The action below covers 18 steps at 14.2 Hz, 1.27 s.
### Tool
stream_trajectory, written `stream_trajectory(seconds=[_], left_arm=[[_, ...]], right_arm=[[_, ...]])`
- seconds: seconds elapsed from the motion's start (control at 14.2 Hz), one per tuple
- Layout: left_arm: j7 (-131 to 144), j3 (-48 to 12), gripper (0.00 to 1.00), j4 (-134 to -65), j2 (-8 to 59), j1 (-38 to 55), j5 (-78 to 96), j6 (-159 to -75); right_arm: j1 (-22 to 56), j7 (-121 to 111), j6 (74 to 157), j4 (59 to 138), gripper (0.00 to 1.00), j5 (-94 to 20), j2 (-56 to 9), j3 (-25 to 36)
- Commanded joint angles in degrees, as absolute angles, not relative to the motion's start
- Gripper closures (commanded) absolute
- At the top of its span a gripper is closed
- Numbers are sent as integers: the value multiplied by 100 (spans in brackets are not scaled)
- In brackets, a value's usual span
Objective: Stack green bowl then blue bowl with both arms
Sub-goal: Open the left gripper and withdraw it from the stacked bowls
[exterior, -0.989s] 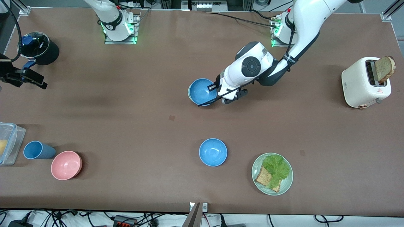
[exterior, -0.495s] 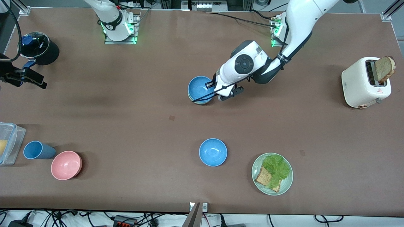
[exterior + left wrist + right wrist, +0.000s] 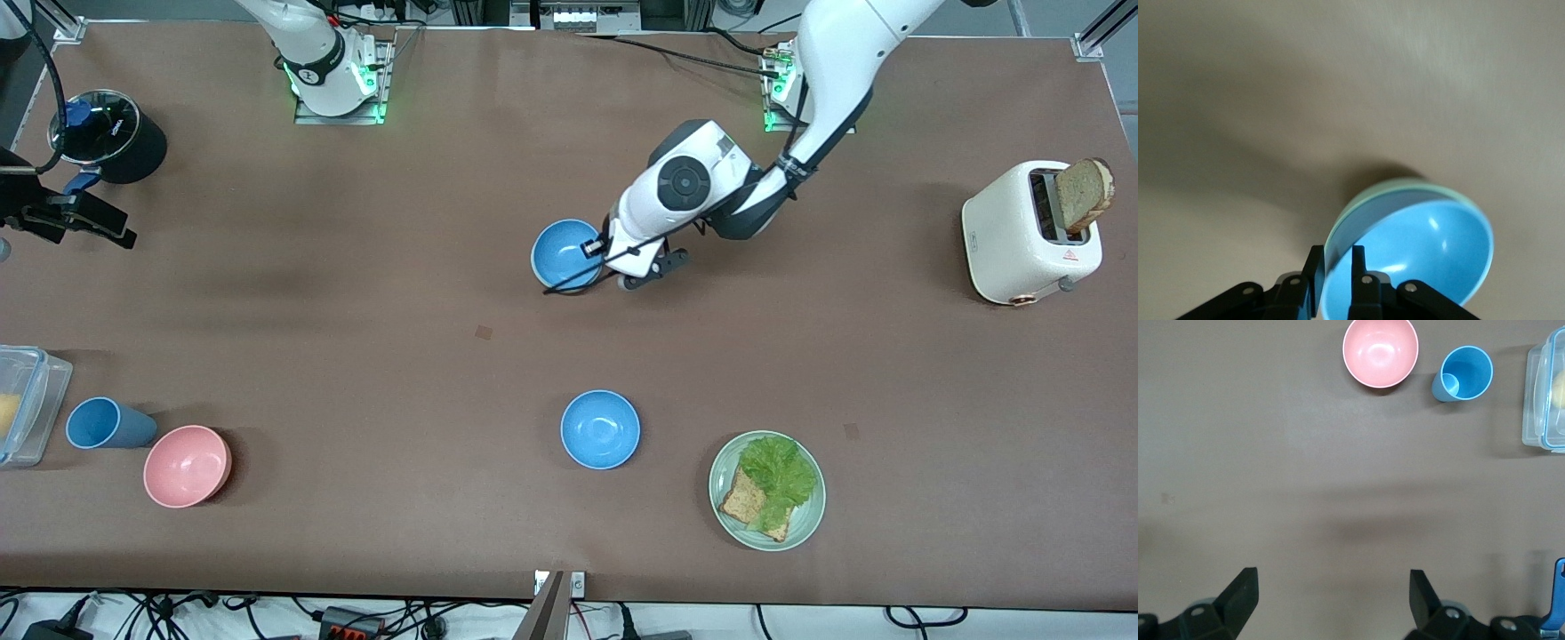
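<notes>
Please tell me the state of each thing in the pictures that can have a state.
Blue bowl: nested in the green bowl, rim between left gripper's opening fingers.
Second blue bowl: upright, empty.
Pink bowl: upright, empty.
Right gripper: open, waiting.
Toaster: bread sticking up.

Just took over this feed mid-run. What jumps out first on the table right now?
The left gripper stands out, releasing the rim of a blue bowl nested in the green bowl near the table's middle. A second blue bowl sits alone nearer the front camera, beside a green plate of lettuce and toast. The right gripper waits open over the right arm's end of the table.
</notes>
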<state>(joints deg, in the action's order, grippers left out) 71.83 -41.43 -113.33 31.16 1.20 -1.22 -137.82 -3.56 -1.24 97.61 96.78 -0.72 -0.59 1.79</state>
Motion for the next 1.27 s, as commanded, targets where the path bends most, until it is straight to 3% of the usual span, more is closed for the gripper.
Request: stream_trajectory(seconds=[0.0,0.35,0.64,1.2], left_arm=[[6972,-4454,76,-11268,2707,-551,-229,-13115],[5961,-5791,75,-11136,2733,-2599,-220,-12394],[5258,-5766,71,-10505,2742,-2803,-228,-11568],[2270,-5731,70,-10021,2733,-3743,-464,-10900]], right_arm=[[-369,-211,9765,9853,0,26,141,149],[-369,-220,9800,9844,0,62,141,149],[-369,-211,9782,9852,0,70,141,141],[-378,-220,9800,9826,0,62,141,141]])
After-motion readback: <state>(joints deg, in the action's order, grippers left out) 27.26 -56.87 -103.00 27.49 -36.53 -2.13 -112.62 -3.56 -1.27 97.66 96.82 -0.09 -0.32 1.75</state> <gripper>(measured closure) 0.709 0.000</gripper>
